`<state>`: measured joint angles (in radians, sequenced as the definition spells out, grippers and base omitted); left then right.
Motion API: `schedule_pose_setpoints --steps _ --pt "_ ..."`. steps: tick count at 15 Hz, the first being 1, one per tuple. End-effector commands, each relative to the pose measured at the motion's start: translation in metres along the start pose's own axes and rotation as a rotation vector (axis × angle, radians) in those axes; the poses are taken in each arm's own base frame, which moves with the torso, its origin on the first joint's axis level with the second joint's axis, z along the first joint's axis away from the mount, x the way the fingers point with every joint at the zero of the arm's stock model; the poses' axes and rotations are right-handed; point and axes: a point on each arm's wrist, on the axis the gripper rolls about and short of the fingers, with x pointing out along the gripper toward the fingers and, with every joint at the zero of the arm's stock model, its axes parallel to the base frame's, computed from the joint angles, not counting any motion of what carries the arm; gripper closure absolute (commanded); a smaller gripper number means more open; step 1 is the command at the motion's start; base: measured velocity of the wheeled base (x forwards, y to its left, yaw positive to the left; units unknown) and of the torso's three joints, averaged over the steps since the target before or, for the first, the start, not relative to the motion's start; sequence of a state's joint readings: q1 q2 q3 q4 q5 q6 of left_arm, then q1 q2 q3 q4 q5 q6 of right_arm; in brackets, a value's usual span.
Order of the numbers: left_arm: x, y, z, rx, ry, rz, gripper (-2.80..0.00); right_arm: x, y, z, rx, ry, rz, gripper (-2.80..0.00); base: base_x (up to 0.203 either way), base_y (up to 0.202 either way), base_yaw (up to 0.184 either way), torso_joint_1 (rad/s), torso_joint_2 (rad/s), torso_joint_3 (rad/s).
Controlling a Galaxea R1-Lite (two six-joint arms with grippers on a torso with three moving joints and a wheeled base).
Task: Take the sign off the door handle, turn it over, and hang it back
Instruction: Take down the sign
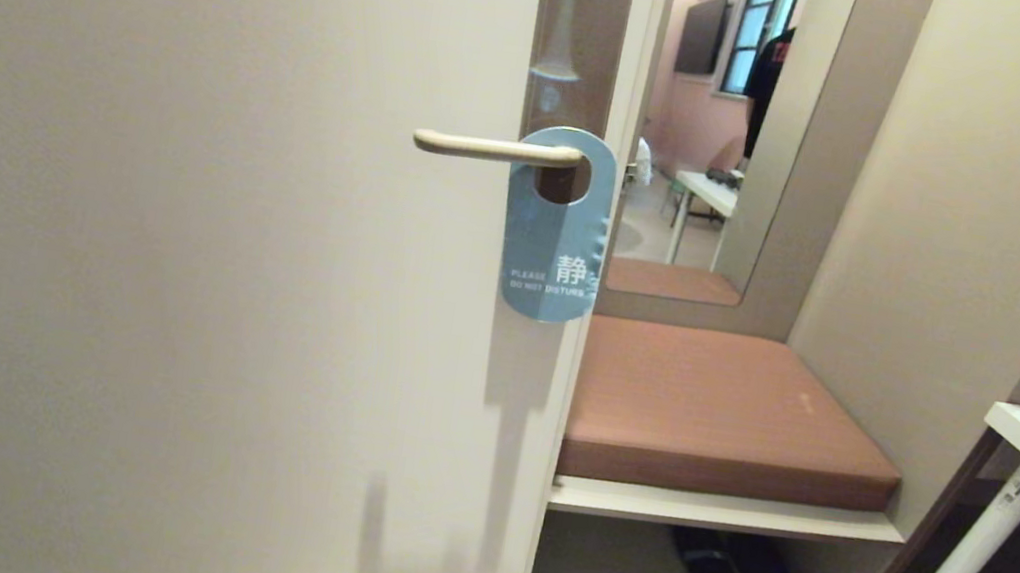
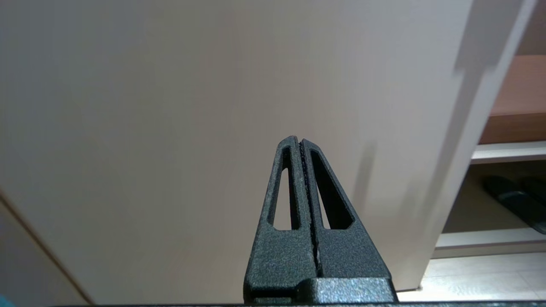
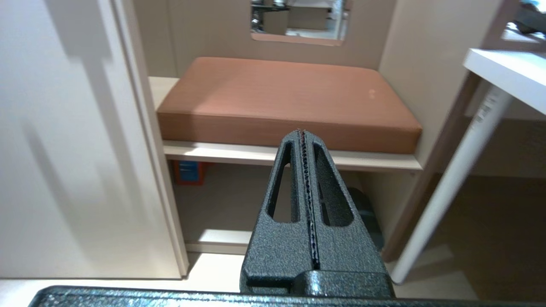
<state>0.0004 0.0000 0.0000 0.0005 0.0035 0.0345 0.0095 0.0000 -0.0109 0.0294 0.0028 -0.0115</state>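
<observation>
The flat blue-grey rounded sign is seen at centre frame in the head view, hung by its oval hole on the slim beige lever door handle. The black left gripper and black right gripper are pressed closed, nothing held.

The sign hangs upright from the door handle, blue-grey "do not disturb" face outward. The beige lever passes through its oval hole.
</observation>
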Motion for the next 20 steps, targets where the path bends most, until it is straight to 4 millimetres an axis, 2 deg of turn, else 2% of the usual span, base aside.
schedule_pose_setpoints --steps 1,20 --pt "0.0 0.0 -0.0001 -0.002 0.001 -0.001 0.0 0.0 0.0 0.0 -0.001 0.0 0.0 0.0 0.0 0.0 0.0 0.0 0.0 0.0" --pt "0.0 0.0 0.0001 -0.005 0.0 0.004 0.0 0.0 0.0 0.0 -0.001 0.0 0.0 0.0 0.0 0.0 0.0 0.0 0.0 0.0"
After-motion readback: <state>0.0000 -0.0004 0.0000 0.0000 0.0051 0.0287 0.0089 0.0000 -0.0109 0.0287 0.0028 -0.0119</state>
